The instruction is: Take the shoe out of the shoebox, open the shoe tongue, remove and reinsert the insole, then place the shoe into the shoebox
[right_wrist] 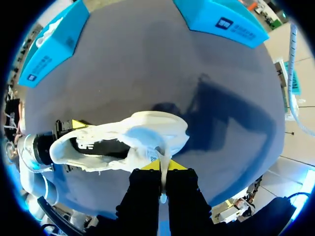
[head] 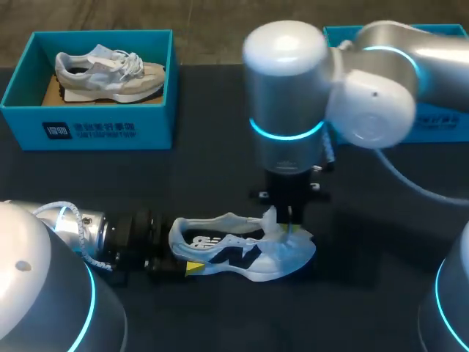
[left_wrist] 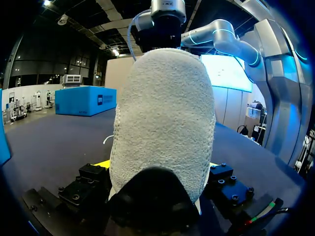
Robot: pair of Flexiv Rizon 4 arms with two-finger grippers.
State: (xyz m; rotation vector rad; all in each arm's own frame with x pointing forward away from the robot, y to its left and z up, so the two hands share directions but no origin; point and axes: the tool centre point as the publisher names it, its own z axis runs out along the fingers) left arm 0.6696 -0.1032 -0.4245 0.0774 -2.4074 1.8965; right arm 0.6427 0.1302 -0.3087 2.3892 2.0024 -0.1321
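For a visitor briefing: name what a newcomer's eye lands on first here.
A white sneaker at the table's near middle, its heel clamped in the left gripper. The right gripper, straight above, pinches its tongue. Far left, a second sneaker lies in a blue shoebox.

Shoebox front wall: the shoebox carries a black square logo and a row of dark characters with a finer line under it; too small to read.
Second box: the blue box at the far right of the counter has dark print on its wall, partly hidden by the right arm.
Shoe side: the shoe on the counter has one big dark mark.
Tongue: the tongue has a small label; its print is too fine.
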